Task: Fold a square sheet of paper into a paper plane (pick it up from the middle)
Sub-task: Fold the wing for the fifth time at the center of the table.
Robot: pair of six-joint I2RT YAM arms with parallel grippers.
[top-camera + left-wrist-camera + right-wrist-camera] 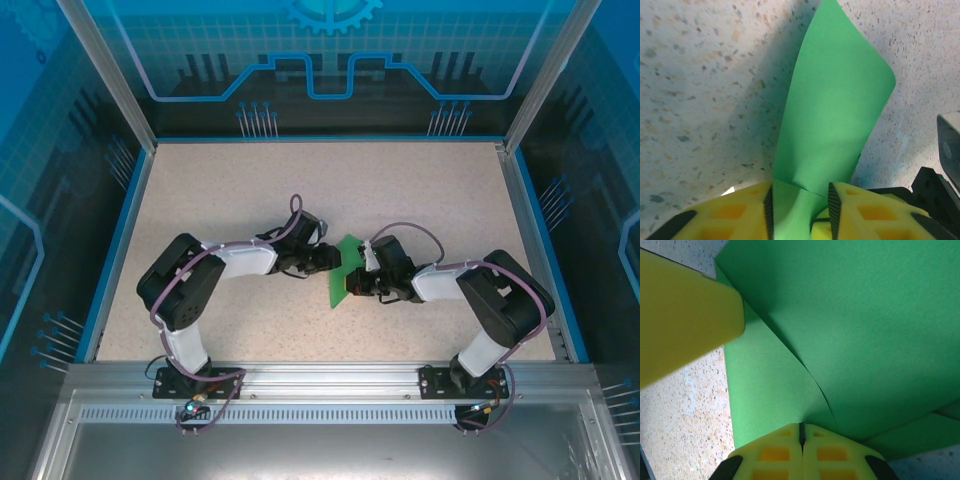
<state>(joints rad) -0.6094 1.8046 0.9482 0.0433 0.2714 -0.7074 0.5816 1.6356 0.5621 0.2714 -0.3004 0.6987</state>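
Note:
The square sheet of paper (347, 272), bright green, is held up off the table between the two arms at the middle. It curls upward in the left wrist view (835, 100). In the right wrist view (865, 340) one flap overlaps another along a curved edge. My left gripper (335, 260) comes in from the left, and its jaws (800, 200) stand apart with a bent fold of the paper running between the pads. My right gripper (352, 290) is shut on the paper's edge (801, 427). A yellow left finger (680, 315) sits at the upper left of the right wrist view.
The speckled beige table (250, 190) is bordered by a blue rim (120, 240) and transparent walls. An aluminium rail (320, 375) with both arm bases runs along the near edge.

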